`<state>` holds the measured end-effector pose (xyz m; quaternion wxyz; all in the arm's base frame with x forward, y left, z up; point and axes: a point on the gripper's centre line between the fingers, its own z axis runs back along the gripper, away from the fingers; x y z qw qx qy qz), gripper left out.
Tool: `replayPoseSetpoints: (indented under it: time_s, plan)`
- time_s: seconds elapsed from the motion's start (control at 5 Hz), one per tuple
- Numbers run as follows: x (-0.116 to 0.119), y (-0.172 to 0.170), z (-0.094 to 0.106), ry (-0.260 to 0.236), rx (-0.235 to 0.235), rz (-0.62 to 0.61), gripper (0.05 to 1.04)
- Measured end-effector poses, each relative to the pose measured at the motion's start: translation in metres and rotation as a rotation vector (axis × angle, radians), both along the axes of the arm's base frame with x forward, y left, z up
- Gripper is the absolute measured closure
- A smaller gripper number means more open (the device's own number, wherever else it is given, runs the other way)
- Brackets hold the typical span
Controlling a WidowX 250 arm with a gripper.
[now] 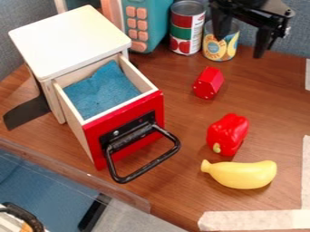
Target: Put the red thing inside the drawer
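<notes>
The claw (pixel 241 45) hung over the far right part of the table (pixel 272 95), its two fingers spread wide with nothing between them, in front of the cans. Two things answered to "red": a small red block (pixel 209 83), nearer the claw, and a red pepper (pixel 227 134) on the near side of it. Both lay on the table, to the right of the open drawer (pixel 155 108). Mistaking one for the other seemed the first risk, since the wording fitted either.

The block's slanted faces could have made it turn or slip under an uneven pinch; the pepper's smooth, rounded sides might have squeezed out of a shallow one. Carried too low, either could have struck the drawer's red front or its side wall and dropped outside. The black handle (pixel 150 164) jutted toward the near side, and a knock there might have shifted the drawer.

A yellow banana (pixel 243 175) lay just beside the pepper, cramping a near-side approach. The striped can (pixel 187 27) and the pineapple can (pixel 219 47) crowded the far side.
</notes>
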<state>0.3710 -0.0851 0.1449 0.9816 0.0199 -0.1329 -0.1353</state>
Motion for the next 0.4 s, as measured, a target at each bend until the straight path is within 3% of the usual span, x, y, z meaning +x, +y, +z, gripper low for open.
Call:
replayPoseSetpoints:
  time_s: [0.4]
  plan:
    - [0.027, 0.025, -0.03, 0.002, 0.066, 0.125, 0.083]
